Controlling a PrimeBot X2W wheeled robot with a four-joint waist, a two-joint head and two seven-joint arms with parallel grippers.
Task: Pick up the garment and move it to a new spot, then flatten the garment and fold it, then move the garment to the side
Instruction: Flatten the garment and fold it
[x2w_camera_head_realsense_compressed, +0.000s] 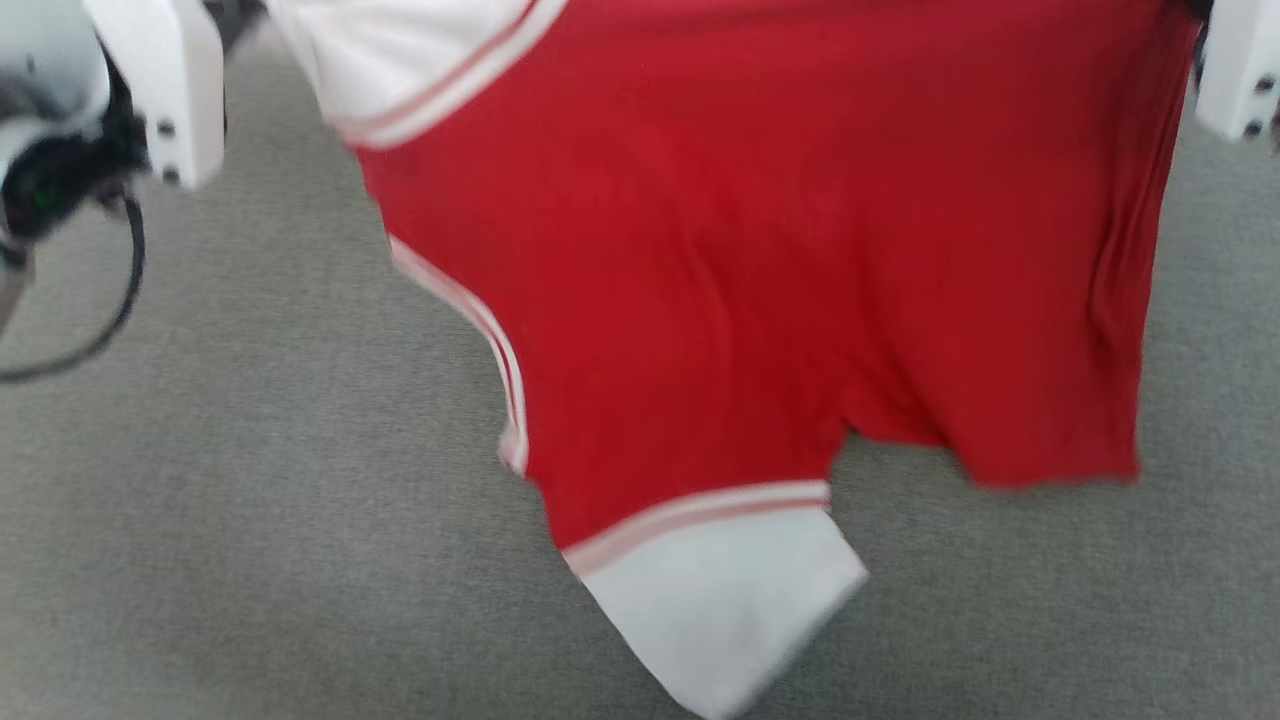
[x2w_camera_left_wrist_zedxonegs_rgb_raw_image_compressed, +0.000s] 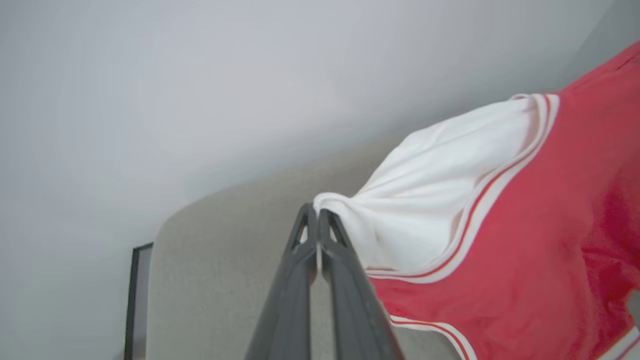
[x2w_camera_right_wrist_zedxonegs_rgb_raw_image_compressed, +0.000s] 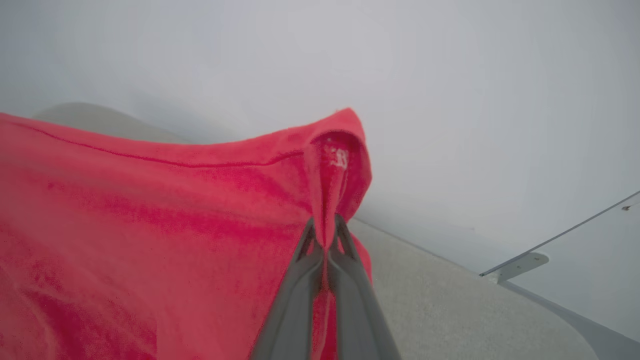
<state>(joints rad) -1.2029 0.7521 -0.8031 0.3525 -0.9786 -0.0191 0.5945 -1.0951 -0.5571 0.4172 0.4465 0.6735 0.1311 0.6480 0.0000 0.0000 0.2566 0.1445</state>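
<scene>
The garment (x2w_camera_head_realsense_compressed: 760, 270), a red jersey T-shirt with white sleeves and striped trim, hangs spread in the air above the grey surface. One white sleeve (x2w_camera_head_realsense_compressed: 720, 610) dangles at its lower end. My left gripper (x2w_camera_left_wrist_zedxonegs_rgb_raw_image_compressed: 318, 216) is shut on the edge of the other white sleeve (x2w_camera_left_wrist_zedxonegs_rgb_raw_image_compressed: 440, 185). My right gripper (x2w_camera_right_wrist_zedxonegs_rgb_raw_image_compressed: 326, 227) is shut on a pinched fold of red cloth (x2w_camera_right_wrist_zedxonegs_rgb_raw_image_compressed: 332, 170) at the hem corner. In the head view only the pale wrist housings show, at the top left (x2w_camera_head_realsense_compressed: 185, 90) and the top right (x2w_camera_head_realsense_compressed: 1235, 70).
A grey fabric surface (x2w_camera_head_realsense_compressed: 250, 520) lies under the hanging shirt. A black cable (x2w_camera_head_realsense_compressed: 120, 290) loops down from my left arm. A pale wall (x2w_camera_left_wrist_zedxonegs_rgb_raw_image_compressed: 200, 90) stands behind, with a dark frame edge (x2w_camera_left_wrist_zedxonegs_rgb_raw_image_compressed: 134, 300) at the left and a glass panel (x2w_camera_right_wrist_zedxonegs_rgb_raw_image_compressed: 590, 270) at the right.
</scene>
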